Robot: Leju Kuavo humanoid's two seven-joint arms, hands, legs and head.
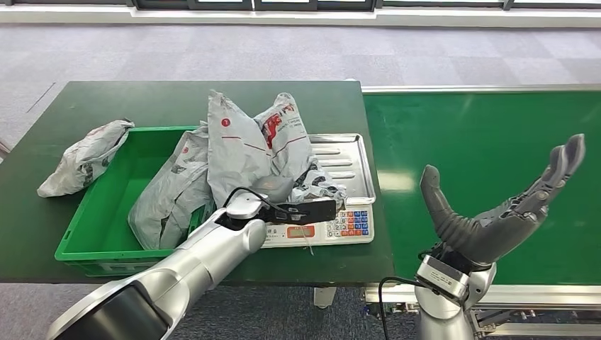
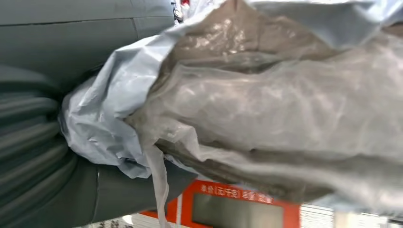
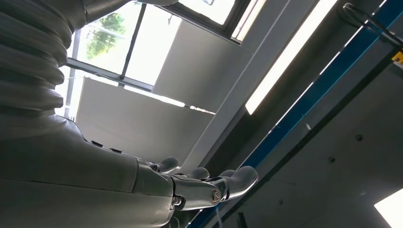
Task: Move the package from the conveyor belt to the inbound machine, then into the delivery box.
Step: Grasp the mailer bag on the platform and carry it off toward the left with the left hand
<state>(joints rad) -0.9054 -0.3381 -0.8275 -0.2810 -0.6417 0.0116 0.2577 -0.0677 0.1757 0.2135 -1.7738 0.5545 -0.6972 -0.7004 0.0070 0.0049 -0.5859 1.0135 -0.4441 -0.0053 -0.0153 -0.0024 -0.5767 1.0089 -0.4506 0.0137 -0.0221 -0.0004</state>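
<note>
A grey plastic package [image 1: 248, 145] with red print stands crumpled and upright over the silver tray of the inbound machine, a weighing scale [image 1: 351, 166]. My left hand [image 1: 273, 202] grips its lower end, and the bag hides most of the fingers. In the left wrist view the package [image 2: 266, 95] bulges against the hand's ribbed cover [image 2: 28, 142], just above the scale's orange display [image 2: 228, 204]. The green delivery box [image 1: 99, 212] sits left of the scale with another grey package [image 1: 170, 191] inside. My right hand [image 1: 503, 205] is open, palm up, over the green conveyor belt [image 1: 482, 134].
A third grey package [image 1: 85, 156] lies on the dark green table [image 1: 42, 227], left of the box. The scale's keypad [image 1: 351, 223] faces the table's front edge. The belt's metal frame [image 1: 524, 294] runs below my right hand.
</note>
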